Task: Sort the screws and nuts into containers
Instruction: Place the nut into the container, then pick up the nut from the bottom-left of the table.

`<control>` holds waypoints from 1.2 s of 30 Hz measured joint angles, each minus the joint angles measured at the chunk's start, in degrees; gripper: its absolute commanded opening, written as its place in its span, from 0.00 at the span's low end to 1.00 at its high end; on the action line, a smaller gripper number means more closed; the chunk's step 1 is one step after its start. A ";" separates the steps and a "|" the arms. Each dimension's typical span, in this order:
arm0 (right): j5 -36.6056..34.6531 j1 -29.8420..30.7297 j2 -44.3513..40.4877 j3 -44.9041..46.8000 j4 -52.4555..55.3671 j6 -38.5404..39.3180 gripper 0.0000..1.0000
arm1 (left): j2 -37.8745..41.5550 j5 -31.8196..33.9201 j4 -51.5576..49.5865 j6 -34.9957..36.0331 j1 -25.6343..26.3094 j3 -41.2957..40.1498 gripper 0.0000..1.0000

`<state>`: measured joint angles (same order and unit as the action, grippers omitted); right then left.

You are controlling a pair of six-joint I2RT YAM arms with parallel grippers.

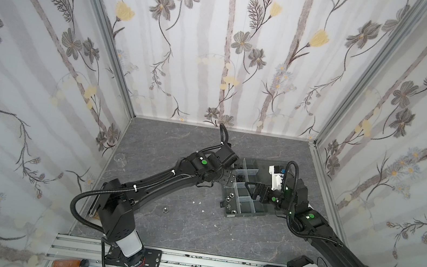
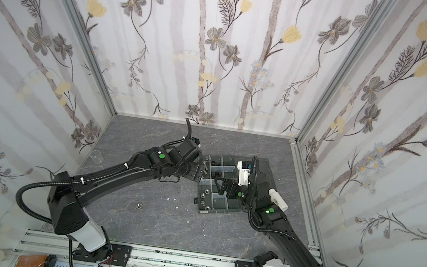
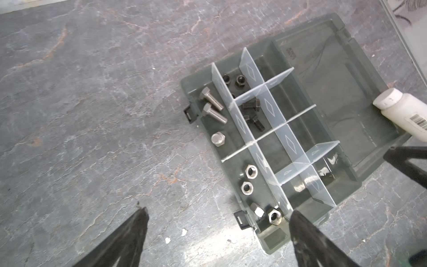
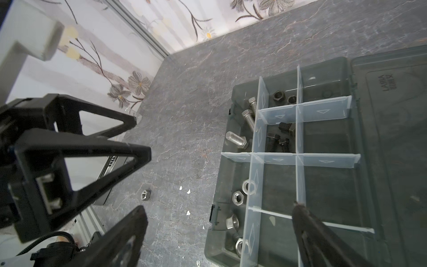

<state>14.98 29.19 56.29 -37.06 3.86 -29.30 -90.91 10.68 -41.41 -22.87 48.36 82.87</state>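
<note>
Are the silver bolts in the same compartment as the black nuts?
No, in the left wrist view the silver bolts lie across a translucent divider from the black nuts.

Silver screws (image 3: 213, 103), silver nuts (image 3: 246, 186) in separate containers (image 3: 300, 129); one nut (image 4: 146, 194) loose outside.

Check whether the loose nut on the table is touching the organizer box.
Apart. The right wrist view shows a stretch of bare table between the loose nut and the organizer box.

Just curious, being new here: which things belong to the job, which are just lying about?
Job: silver hex-head metal bolts; black bolts; silver hex nuts; black nuts; loose silver nut; dark grey plastic divided box.
Lying about: white plastic bottle; small clear cup; white specks.
</note>
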 measured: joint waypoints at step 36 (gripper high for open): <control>-22.84 35.30 46.42 -38.73 11.30 -2.80 0.78 | 27.74 -18.05 20.15 -17.46 -50.05 -40.54 1.00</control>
<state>-7.86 64.49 102.72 -75.79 15.16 -32.10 -63.18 -7.38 -21.26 -40.34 -1.69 42.33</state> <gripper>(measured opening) 0.781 0.998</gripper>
